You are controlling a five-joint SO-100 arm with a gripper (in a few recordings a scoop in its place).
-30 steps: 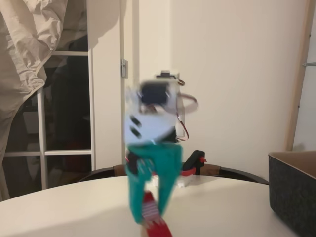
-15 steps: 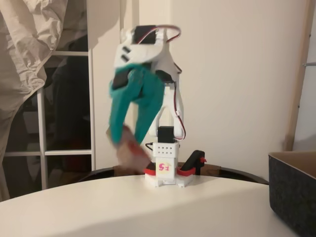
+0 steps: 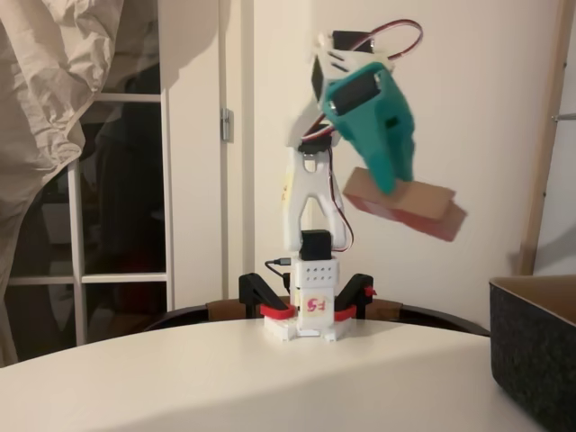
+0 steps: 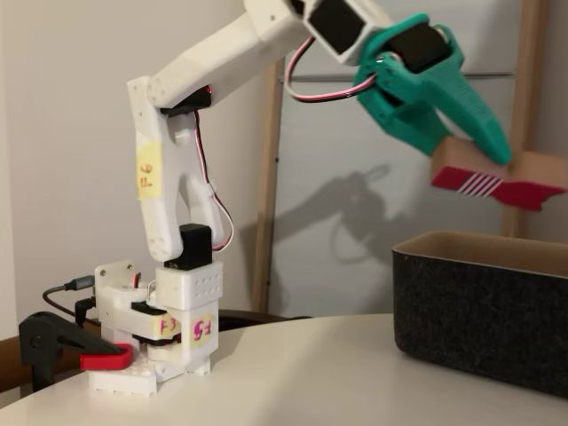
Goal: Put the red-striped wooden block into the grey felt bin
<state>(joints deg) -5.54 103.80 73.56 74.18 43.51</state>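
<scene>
White wall behind raised pincer (image 4: 484,146), block (image 4: 497,173)

Hidden, cropped or unclear items, for your reference. Grey felt bin (image 3: 536,346): cut by the right and bottom edges in both fixed views, so you see a near corner and part of the rim only; its interior floor is hidden behind the front wall (image 4: 484,324). Red-striped wooden block (image 3: 407,205): its middle is covered by the teal gripper (image 3: 389,177), and its right end runs off the right edge (image 4: 497,173). In one fixed view you cannot make out the stripes. Table (image 3: 180,378): cropped at the bottom edge. Red-and-black clamp (image 4: 62,348): near the left edge, its lower part out of sight.
</scene>
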